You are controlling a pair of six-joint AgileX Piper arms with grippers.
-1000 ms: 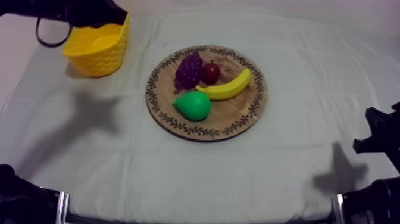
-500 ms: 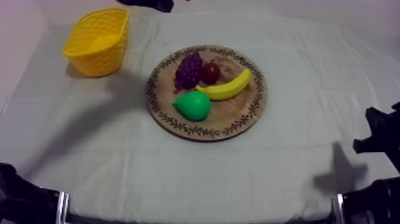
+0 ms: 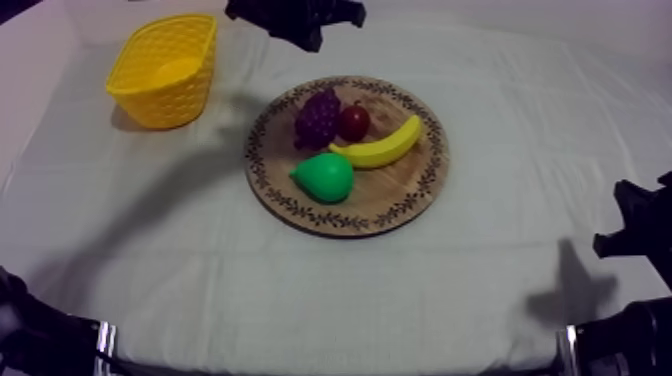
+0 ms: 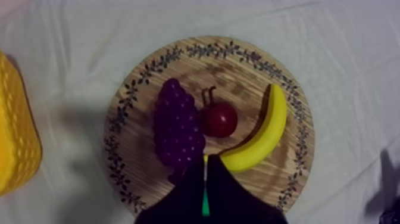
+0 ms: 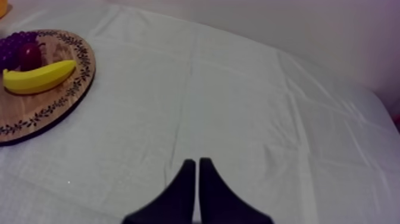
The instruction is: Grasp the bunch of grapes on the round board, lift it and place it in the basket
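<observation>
Black left gripper, closed and empty, hangs over the wooden board near the bunch of grapes.

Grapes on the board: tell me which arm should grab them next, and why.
Left, most likely. The left gripper, shut, hangs over the wooden board right beside the bunch of grapes. The right gripper, shut, rests over bare cloth away from the board.

Nothing here carries writing that can be read: no label, brand, number or sign. The dark marks round the rim of the round wooden board, which lies just under and ahead of the left gripper, are a leafy ornament and not letters.
</observation>
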